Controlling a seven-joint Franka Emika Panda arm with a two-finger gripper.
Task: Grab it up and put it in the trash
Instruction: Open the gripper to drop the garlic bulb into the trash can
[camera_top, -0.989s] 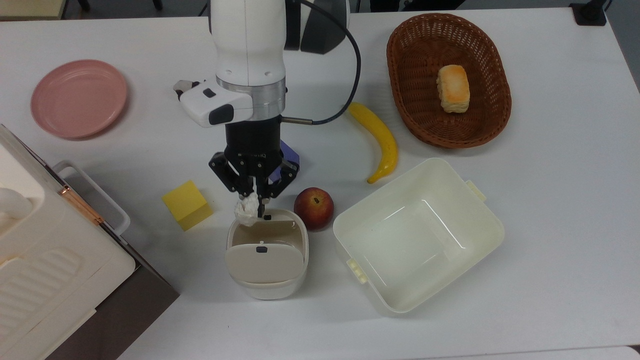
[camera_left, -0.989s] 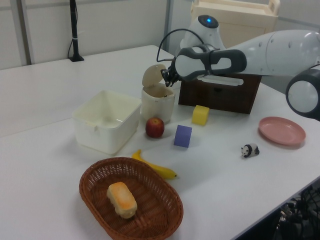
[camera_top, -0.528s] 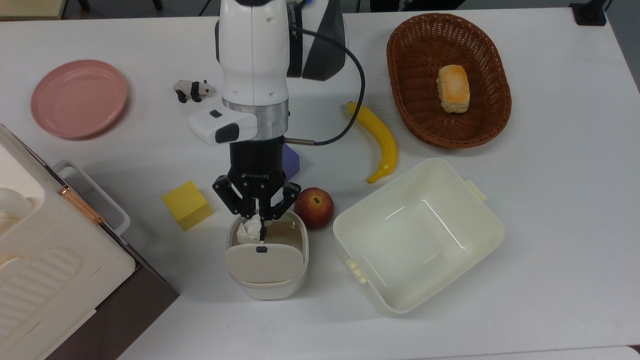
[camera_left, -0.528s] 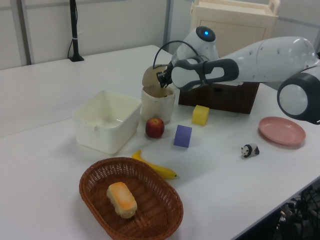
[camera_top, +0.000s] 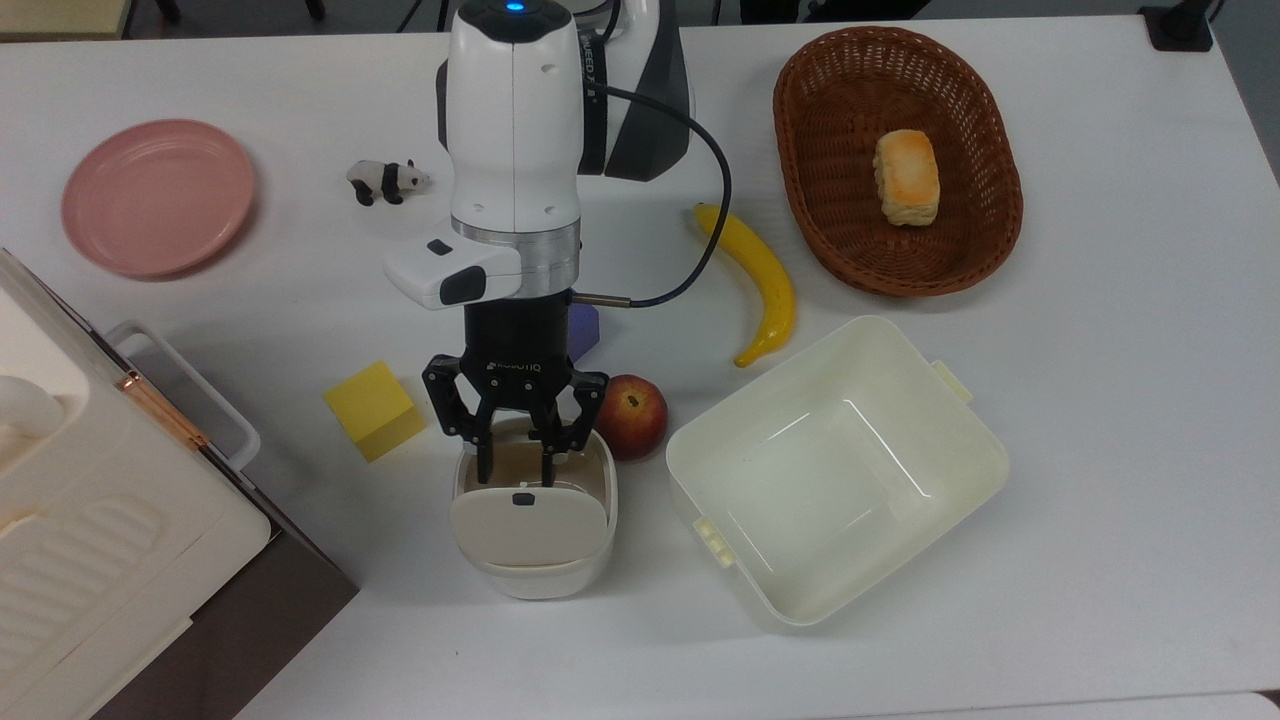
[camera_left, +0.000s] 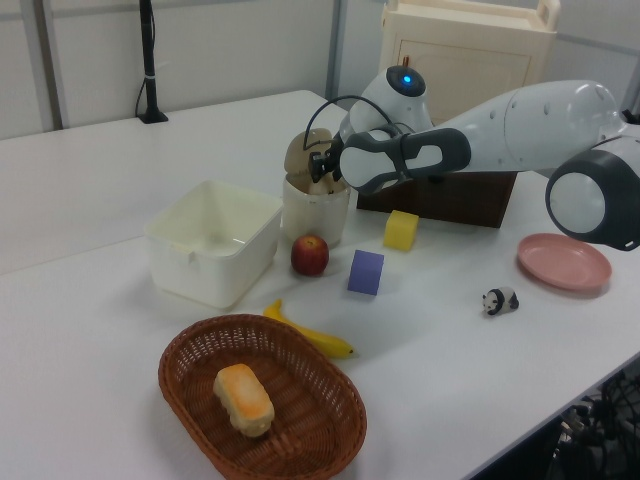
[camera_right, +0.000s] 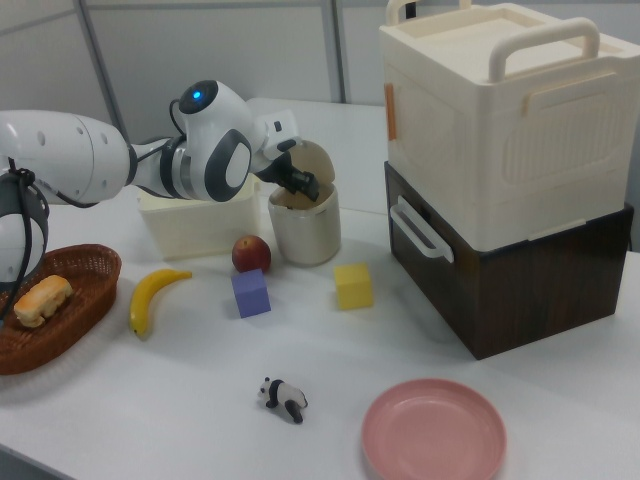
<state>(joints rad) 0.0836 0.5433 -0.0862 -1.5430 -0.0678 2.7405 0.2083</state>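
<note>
— Since half a second before, our gripper (camera_top: 515, 462) had slid further over the trash (camera_top: 533, 560) and its fingers had spread; they stood apart with nothing between them. The paper ball, which we had been pinching at the bin's back rim, was gone from the fingers.

— So where did we think it went?

— Down inside the trash, we judged, since nothing white lay on the table (camera_top: 1100, 400) around the bin. We could just see the pale ball below the fingers; the gripper covered only part of the opening.

— What could have gone wrong from there?

— Our fingertips hung right in the mouth of the bin, just behind the flap lid (camera_top: 528, 528). Had we pulled back sideways rather than straight up, a finger might have caught the rim and tipped the bin toward the apple (camera_top: 628, 417) beside it. The ball might also have lodged on the flap instead of dropping through.
</note>
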